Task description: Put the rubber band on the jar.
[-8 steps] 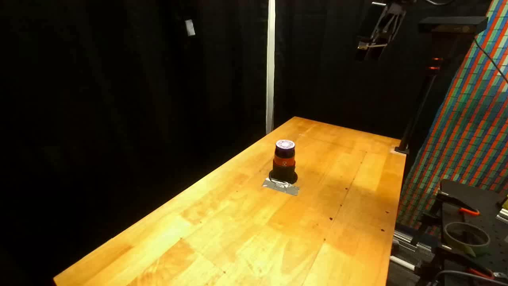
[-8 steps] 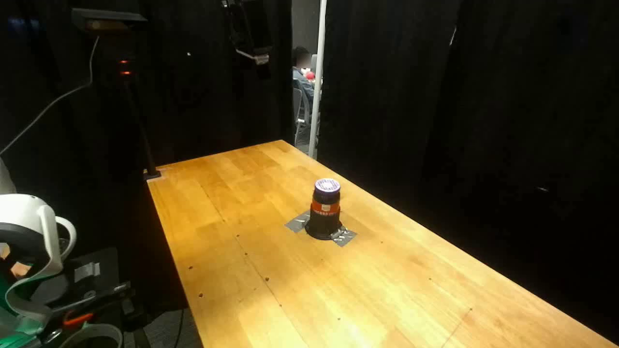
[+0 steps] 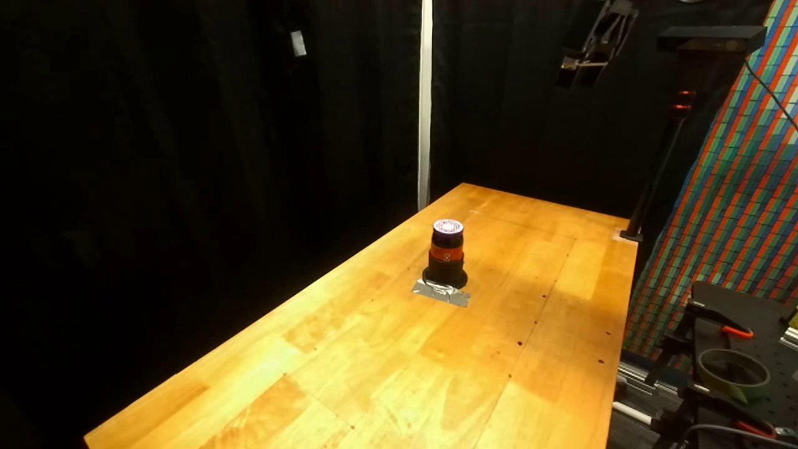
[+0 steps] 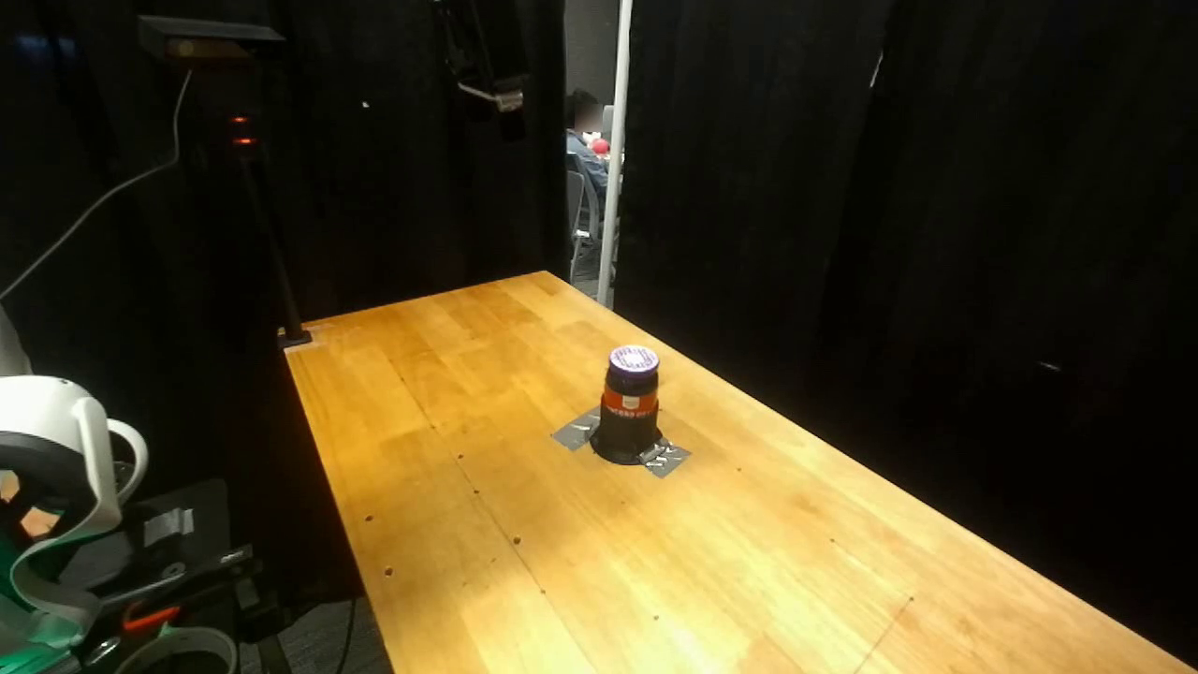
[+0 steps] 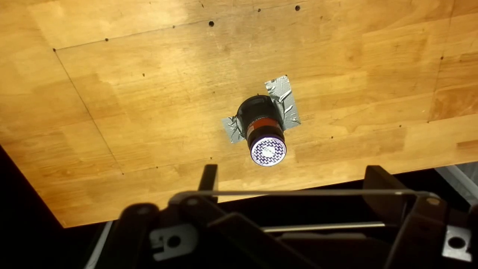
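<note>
Hung with black curtains [image 3: 218, 156] at the back; brightly lit across a wooden table [image 4: 777, 562]. On it, upright: jar [image 5: 266, 131], patterned lid [image 5: 268, 151] on top, orange-red label round the body, lower part set in or joined to a black flanged base [image 5: 257, 105]; can't say which. Fixed at the foot with patches of grey tape [image 4: 669, 459], so probably won't slide or tip.

Hand [image 5: 292, 170]: spread wide, grasping nothing between the fingers [image 5: 381, 182], but carrying the rubber band [image 5: 310, 192], stretched taut round the outside of both, a bit back from the tips. Hangs up high in both exterior views, well apart from the jar, no contact. Judged step: band loaded, not yet placed.

Handling, judged. Band: light, soft, springy, held only by own tension; likely to ping off on narrowing the spread or brushing anything. Best held just so: looped round both fingers, no pinching. On the jar: looks stiff and smooth-sided, maybe breakable, weight not readable. Shouldn't need grasping, given the tape. Best seat for the band: round the body below the lid, above the flare of the base.

Calls next for centring over the lid, lowering straight with fingers either side, then shedding the band without tugging upward. Could go wrong by knocking the lid rim with a fingertip or catching on one side only.
</note>
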Available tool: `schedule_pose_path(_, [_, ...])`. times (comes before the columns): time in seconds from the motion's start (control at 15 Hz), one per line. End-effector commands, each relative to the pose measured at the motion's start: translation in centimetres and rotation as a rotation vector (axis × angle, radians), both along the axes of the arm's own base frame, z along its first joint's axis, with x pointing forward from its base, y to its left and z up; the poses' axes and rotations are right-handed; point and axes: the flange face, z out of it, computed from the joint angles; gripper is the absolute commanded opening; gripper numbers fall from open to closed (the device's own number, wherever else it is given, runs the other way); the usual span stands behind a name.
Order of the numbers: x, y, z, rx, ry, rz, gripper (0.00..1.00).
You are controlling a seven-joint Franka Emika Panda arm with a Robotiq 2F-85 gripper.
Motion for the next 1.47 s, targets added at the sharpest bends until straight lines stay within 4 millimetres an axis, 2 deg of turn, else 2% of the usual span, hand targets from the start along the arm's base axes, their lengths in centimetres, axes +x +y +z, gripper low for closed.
schedule_pose_path(0.0, [0.0, 0.0, 0.1, 0.0, 0.001, 0.0, 1.0])
schedule_pose_path(0.13, [2.8, 1.0, -0.7, -0.009, 0.045, -0.002, 1.0])
schedule_pose_path(0.27, [5.7, 1.4, -2.8, -0.022, 0.103, 0.014, 1.0])
schedule_pose_path(0.4, [9.0, 1.8, -5.5, -0.035, 0.139, 0.024, 1.0])
schedule_pose_path(0.6, [14.0, 2.4, -9.9, -0.024, 0.101, 0.023, 1.0])
schedule_pose_path(0.8, [17.9, 2.7, -14.6, -0.02, 0.076, 0.029, 1.0])
schedule_pose_path(1.07, [20.9, 3.3, -19.2, -0.047, 0.061, 0.033, 1.0])
schedule_pose_path(1.4, [23.1, 3.4, -23.0, -0.035, 0.046, 0.039, 1.0])
